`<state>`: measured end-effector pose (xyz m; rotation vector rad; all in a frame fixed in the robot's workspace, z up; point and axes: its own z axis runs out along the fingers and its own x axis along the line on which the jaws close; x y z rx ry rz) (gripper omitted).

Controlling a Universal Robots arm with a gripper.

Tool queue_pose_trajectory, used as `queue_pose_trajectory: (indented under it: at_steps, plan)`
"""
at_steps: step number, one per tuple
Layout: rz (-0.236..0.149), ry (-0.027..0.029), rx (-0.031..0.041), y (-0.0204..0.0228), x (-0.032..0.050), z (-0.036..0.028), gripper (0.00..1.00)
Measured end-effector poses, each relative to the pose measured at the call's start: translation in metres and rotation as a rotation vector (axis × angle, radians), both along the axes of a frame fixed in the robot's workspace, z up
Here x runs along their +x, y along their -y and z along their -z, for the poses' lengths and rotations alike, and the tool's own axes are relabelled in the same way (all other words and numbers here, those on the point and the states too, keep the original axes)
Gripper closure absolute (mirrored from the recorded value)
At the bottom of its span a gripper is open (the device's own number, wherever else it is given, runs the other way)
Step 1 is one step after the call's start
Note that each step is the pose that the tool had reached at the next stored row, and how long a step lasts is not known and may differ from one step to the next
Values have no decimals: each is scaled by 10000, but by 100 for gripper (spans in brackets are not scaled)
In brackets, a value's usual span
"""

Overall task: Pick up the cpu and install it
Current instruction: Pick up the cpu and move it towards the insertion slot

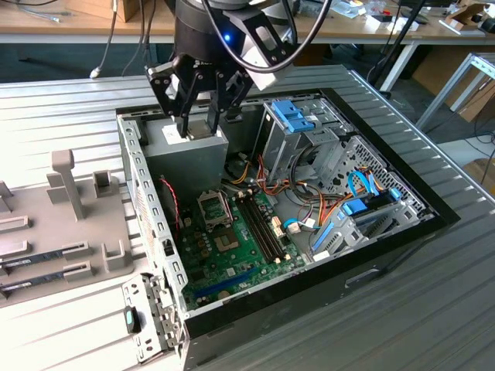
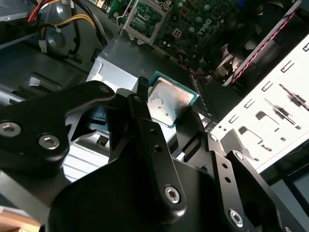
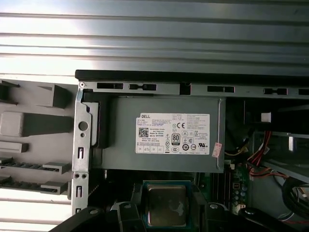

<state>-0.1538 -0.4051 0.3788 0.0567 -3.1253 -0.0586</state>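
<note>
One cpu (image 2: 169,104) gripped at its edges, over the power-supply box (image 3: 164,108).
Seems light, stiff and fragile; the gripper (image 1: 199,127) is closed on opposite rims.

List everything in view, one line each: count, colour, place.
cpu: one, silvery with green rim, held above the power supply
power supply: one, grey box, in a corner of the case
motherboard: one, green, on the case floor
cpu socket: one, metal frame, on the motherboard
drive cage: one, grey with blue clips, inside the case
cables: several, orange, yellow and red, between motherboard and drive cage
case: one, black-rimmed, open, lying on the table
parts tray: one, grey, at the exterior view's left of the case
table: one, grey ribbed metal, under everything
gripper: one, black, shut on the cpu
</note>
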Motion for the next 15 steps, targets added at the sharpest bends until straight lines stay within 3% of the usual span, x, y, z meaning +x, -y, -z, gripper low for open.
queue_pose_trajectory:
  at_steps: [15]
  plan:
    - [0, 0, -54, 15, 105, 84, 53]
